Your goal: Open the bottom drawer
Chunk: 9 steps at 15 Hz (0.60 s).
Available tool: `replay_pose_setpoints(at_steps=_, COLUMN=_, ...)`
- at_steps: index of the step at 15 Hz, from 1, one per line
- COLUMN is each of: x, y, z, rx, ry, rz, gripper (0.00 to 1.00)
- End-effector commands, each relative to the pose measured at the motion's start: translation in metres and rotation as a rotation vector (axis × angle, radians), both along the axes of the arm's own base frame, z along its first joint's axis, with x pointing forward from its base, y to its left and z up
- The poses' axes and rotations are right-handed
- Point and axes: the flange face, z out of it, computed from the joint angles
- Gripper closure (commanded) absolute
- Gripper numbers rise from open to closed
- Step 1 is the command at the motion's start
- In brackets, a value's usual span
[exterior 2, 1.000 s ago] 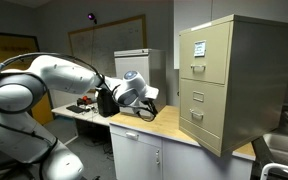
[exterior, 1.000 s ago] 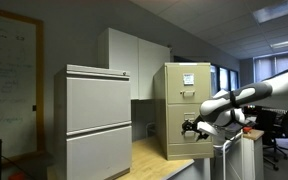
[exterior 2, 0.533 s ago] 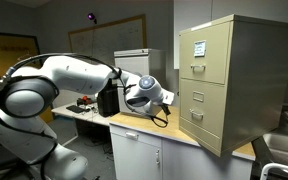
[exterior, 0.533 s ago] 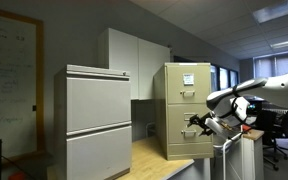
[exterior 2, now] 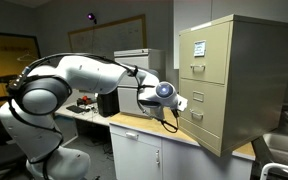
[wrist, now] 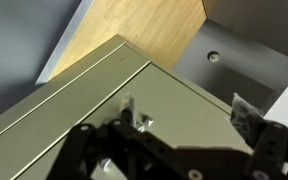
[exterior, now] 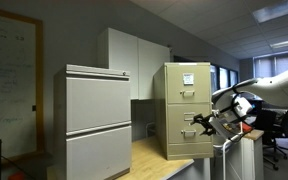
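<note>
The narrow beige-tan filing cabinet stands on a wooden counter in both exterior views. Its bottom drawer (exterior: 181, 135) (exterior 2: 206, 118) is shut, below the drawer that bears white paper sheets. My gripper (exterior: 203, 122) (exterior 2: 181, 103) is close in front of the bottom drawer's face, at its upper part. In the wrist view the drawer face (wrist: 94, 100) fills the lower left of the frame. My gripper (wrist: 187, 112) is open, its fingers (wrist: 129, 108) spread wide, with a small metal handle (wrist: 144, 124) just beside the left finger. Nothing is held.
A wide light-grey cabinet (exterior: 96, 120) stands beside the beige one. The wooden counter (exterior: 154, 155) (exterior 2: 149, 125) runs in front. A black box (exterior 2: 106, 100) sits behind my arm. Office chairs (exterior: 280, 135) stand beyond.
My arm has stretched toward the beige cabinet. The gripper has moved from over the counter to close in front of the bottom drawer's face. The drawer has not moved.
</note>
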Motion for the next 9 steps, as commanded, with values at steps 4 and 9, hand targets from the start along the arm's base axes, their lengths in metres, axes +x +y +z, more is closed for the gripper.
replay_pose_setpoints(at_steps=4, x=0.009, y=0.015, z=-0.012, rx=0.004, ry=0.028, rz=0.007, gripper=0.0)
replay_pose_setpoints(at_steps=9, x=0.019, y=0.028, z=-0.04, rx=0.071, ry=0.044, rz=-0.073, gripper=0.0)
